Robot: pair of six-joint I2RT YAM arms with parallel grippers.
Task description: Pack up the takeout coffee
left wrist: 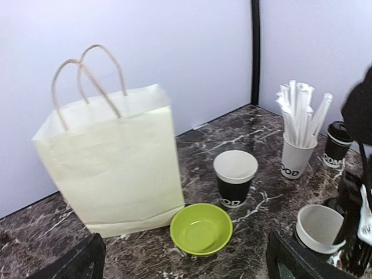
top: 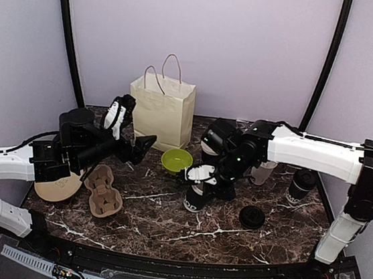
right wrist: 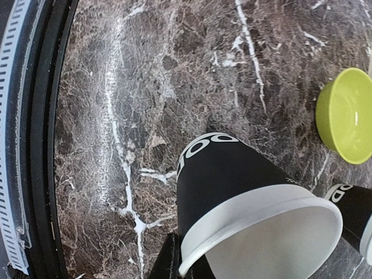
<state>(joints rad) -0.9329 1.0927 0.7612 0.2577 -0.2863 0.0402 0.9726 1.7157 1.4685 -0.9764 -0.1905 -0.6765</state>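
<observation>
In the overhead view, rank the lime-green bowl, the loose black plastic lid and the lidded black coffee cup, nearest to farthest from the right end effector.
1. Lime-green bowl, just left of the right end effector.
2. Loose black plastic lid, front right.
3. Lidded black coffee cup, far right.

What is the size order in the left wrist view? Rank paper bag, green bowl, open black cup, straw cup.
1. Paper bag, by far.
2. Green bowl and open black cup: too close to rank; the bowl is wider and nearer, the cup taller.
3. Straw cup, slightly smaller, though farther back.
</observation>
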